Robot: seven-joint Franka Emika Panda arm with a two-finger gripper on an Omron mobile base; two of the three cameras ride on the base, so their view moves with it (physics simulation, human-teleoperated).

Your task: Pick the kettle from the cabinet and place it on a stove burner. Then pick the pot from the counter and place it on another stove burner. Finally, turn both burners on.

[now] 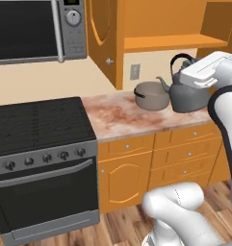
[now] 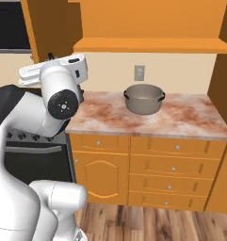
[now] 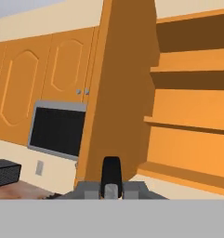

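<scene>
The dark grey kettle [image 1: 187, 96] hangs under my white hand, in the left base view just right of the pot [image 1: 151, 96]. Its arched handle [image 3: 111, 173] stands edge-on between the fingers of my gripper [image 3: 111, 188], which is shut on it. The wide grey pot [image 2: 144, 99] sits on the marbled counter [image 2: 185, 120], below the orange cabinet shelf [image 2: 148, 44]. The black stove burners [image 1: 35, 122] lie to the left of the counter [image 1: 120, 117], bare, with a row of dark knobs [image 1: 45, 157] along the steel front. In the right base view my arm hides the kettle.
A microwave [image 1: 26, 29] hangs above the stove. An open orange cabinet door [image 1: 102, 38] juts out between microwave and shelf [image 1: 170, 42]. A wall outlet [image 1: 135, 71] sits behind the pot. Drawers [image 2: 174, 160] run below the counter. A dark box [image 3: 5, 173] stands far off.
</scene>
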